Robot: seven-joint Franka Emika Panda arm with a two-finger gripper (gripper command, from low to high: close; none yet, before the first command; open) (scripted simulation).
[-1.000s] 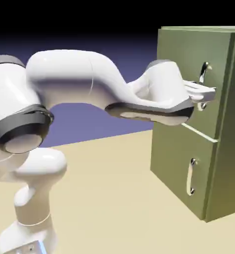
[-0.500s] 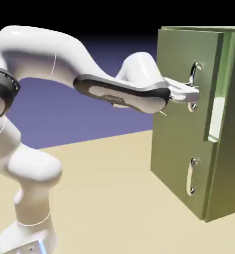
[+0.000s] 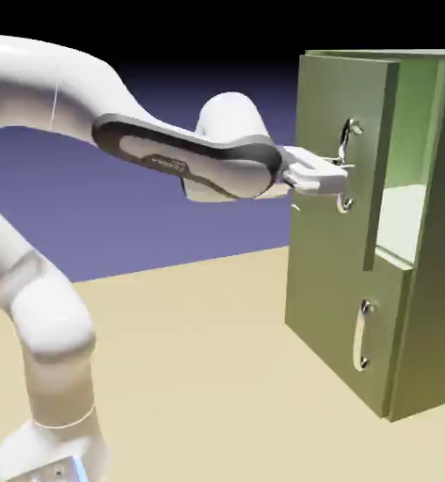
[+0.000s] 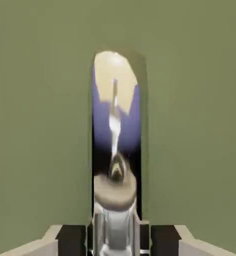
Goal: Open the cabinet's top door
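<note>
Exterior view: The gripper (image 3: 343,176), clamped on the top door's handle (image 3: 345,151), has drawn the top door (image 3: 334,141) of the green cabinet (image 3: 442,235) wider ajar, baring its pale interior; more pulling seems needed. Hand view: The silver bar stands between the fingertips (image 4: 150,239).

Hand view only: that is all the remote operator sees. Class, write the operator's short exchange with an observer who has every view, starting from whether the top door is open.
Operator: I see green door panel and the handle, no cabinet edges. Is the top door open?
Observer: Yes, the top door stands partly open; the cabinet's pale green interior shows beside it.
Operator: And the door below?
Observer: The lower door is shut.
Operator: Where is the gripper on the upper handle?
Observer: Between its two ends, closed on the bar.
</note>
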